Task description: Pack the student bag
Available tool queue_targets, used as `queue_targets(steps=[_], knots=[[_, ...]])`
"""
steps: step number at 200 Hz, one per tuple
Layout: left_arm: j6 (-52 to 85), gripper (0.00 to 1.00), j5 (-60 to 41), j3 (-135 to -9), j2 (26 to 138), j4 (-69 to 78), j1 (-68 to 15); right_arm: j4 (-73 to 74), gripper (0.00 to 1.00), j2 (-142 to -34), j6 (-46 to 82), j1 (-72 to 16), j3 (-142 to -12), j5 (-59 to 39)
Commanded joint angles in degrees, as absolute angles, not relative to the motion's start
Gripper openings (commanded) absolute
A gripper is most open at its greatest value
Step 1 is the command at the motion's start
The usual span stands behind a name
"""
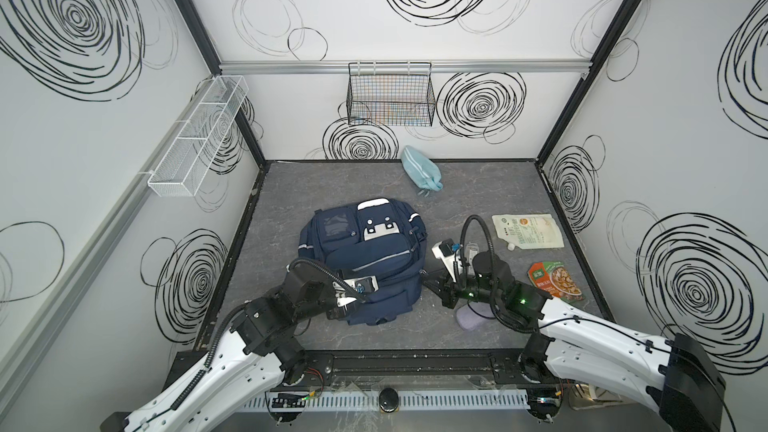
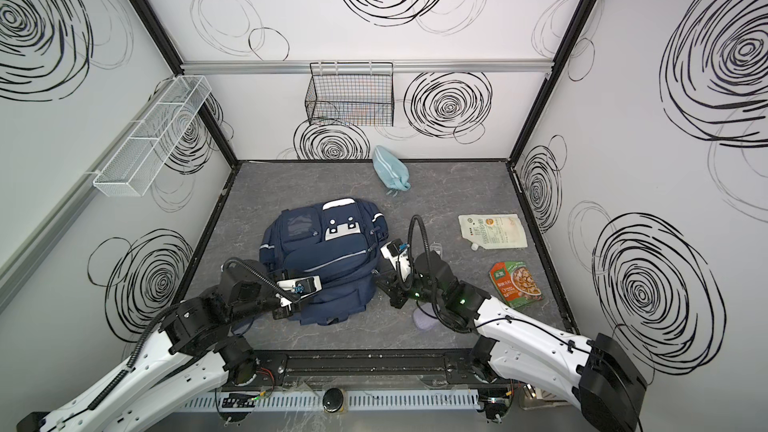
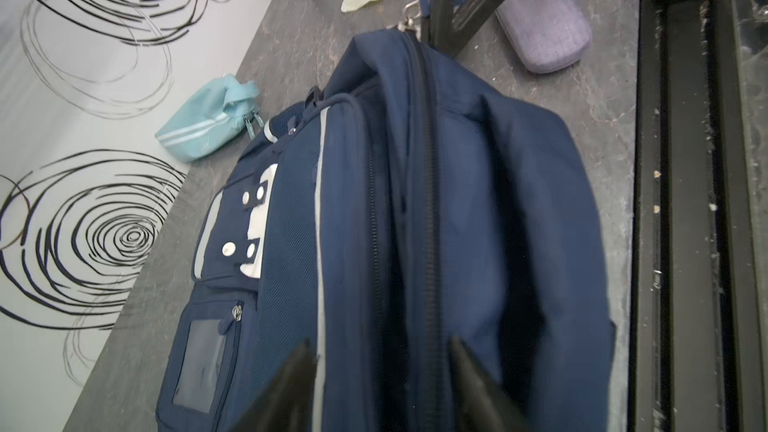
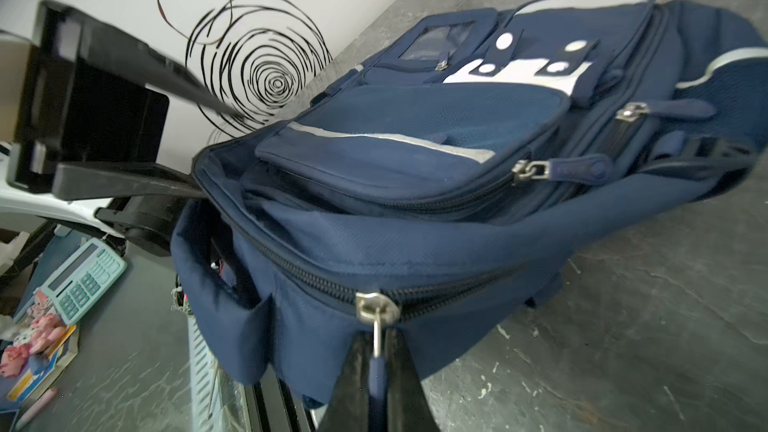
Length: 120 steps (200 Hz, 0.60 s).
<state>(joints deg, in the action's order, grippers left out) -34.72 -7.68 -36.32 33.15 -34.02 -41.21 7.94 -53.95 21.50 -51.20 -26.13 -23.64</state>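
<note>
Table (image 1: pixel 291 201) bears student bag (image 1: pixel 365 259), pouch (image 1: pixel 419 168), white sachet (image 1: pixel 528 231), orange packet (image 1: pixel 557 280), purple case (image 1: pixel 467 320).

Light blue pouch (image 1: pixel 420 169) by the back wall, white spouted pouch (image 1: pixel 528 231) and orange-green food packet (image 1: pixel 557 281) at the right of the grey table (image 1: pixel 332 184), lilac case (image 1: pixel 471 318) near the front, black wire basket (image 1: pixel 390 95) and white mesh basket (image 1: pixel 199 139) on the walls.

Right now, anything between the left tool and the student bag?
Nothing visible. The open left tool straddles the student bag at its top edge; the right tool is shut on its zipper pull.
</note>
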Motion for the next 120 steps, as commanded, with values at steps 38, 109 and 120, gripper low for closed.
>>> queue_targets(steps=[38,109,120], knots=[[-24.7,0.65,-8.3,-38.2,42.2,-20.3,-53.9,20.7,0.0,-57.7,26.2,-57.4,-30.9,-22.3],[-25.7,0.18,-6.4,-37.8,50.6,-19.7,-55.1,19.1,0.0,-56.4,24.2,-57.7,-31.9,-21.2],[-25.9,0.1,-5.7,-37.3,50.1,-19.5,-54.9,18.8,0.0,-55.9,24.0,-57.7,-31.7,-20.7]])
